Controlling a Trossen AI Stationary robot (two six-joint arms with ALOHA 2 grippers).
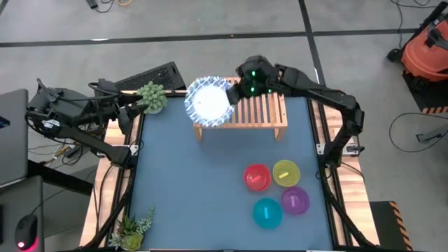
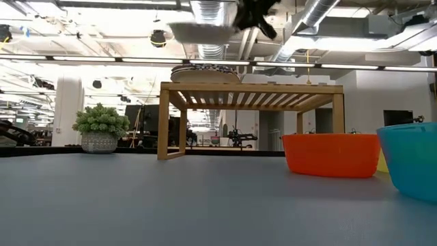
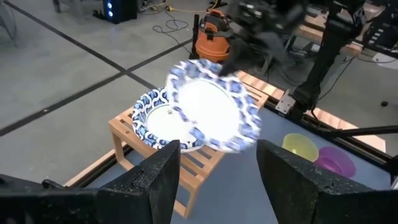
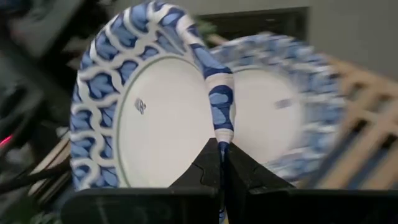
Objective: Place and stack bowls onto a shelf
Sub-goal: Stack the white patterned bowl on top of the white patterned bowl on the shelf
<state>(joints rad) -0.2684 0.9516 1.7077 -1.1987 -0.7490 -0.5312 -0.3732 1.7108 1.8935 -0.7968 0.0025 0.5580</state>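
My right gripper (image 1: 236, 93) is shut on a white bowl with a blue patterned rim (image 1: 209, 103), which hangs in the air above the left end of the light-wood shelf (image 1: 260, 115). In the low view the held bowl (image 2: 198, 31) hovers over a stack of matching bowls (image 2: 205, 74) that rests on the shelf's slatted top (image 2: 252, 89). The red (image 1: 257, 176), yellow (image 1: 285, 172), purple (image 1: 295, 199) and teal (image 1: 267, 213) bowls sit on the table's near right part. My left gripper (image 3: 217, 186) waits, open, at the table's far left corner. My right gripper pinches the held bowl's rim (image 4: 221, 127) between its two fingers, one on the inner face of the wall and one on the outer. The fingers come from the table's far right side. The bowl is lifted clear above the stack on the shelf.
A potted plant (image 1: 151, 96) stands at the table's far left corner beside the left arm, and another plant (image 1: 133, 227) at the near left corner. The dark blue tabletop (image 1: 189, 182) lies bare between the shelf and the small bowls. An orange vacuum (image 1: 428, 43) stands on the floor.
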